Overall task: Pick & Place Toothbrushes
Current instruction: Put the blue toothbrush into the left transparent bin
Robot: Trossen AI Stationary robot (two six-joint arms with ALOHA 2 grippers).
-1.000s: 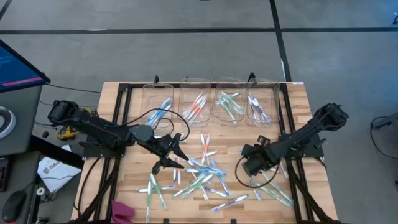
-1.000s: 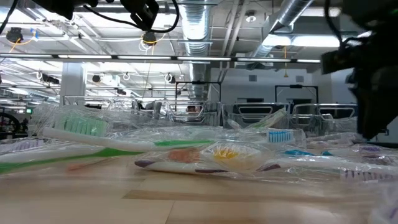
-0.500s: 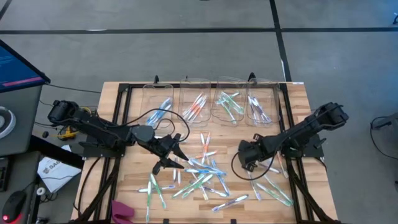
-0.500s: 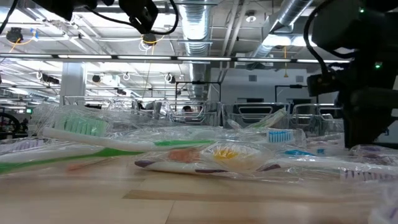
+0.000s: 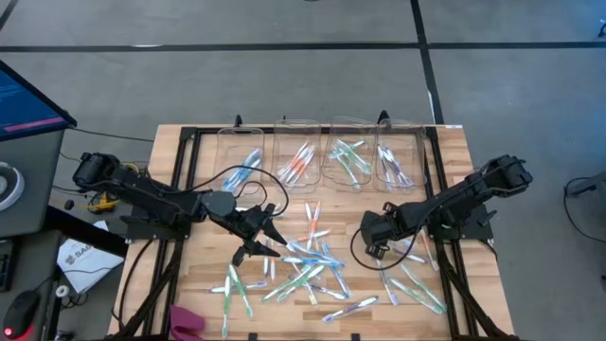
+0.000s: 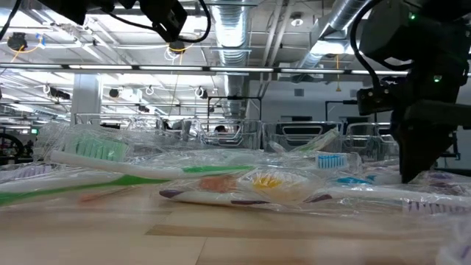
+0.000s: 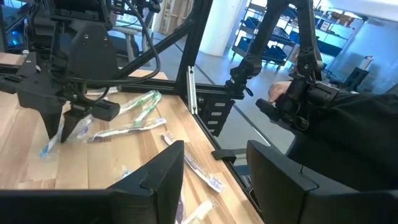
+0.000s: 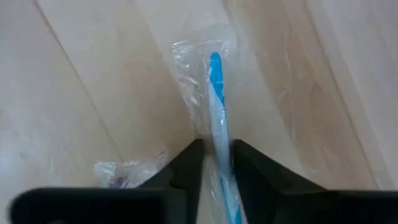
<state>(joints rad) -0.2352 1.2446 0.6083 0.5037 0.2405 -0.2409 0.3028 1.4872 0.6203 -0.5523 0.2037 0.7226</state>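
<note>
Several wrapped toothbrushes [image 5: 308,265] lie scattered flat on the wooden table. More of them stand in the clear bins [image 5: 322,156] at the far edge. My right gripper [image 5: 372,248] points down at the right of the pile and is shut on a blue toothbrush [image 8: 214,93] in a clear wrapper. It also shows as my right gripper [image 7: 59,134] in the left wrist view. My left gripper [image 5: 267,239] hangs open above the pile's left side, with nothing between its fingers. My right gripper pinches the blue toothbrush's handle [image 8: 216,134], wrapper and all, between its two fingers. The fingers come from above, pointing down, and lie across the handle. The toothbrush lies flat on the table.
Black frame rails [image 5: 437,218] run along both sides of the table. A pink object [image 5: 186,320] lies at the near left corner. Bare wood shows between the bins and the pile.
My right gripper has gone toward the table's left edge and down, onto the blue toothbrush at the right of the pile. My left gripper has kept still.
</note>
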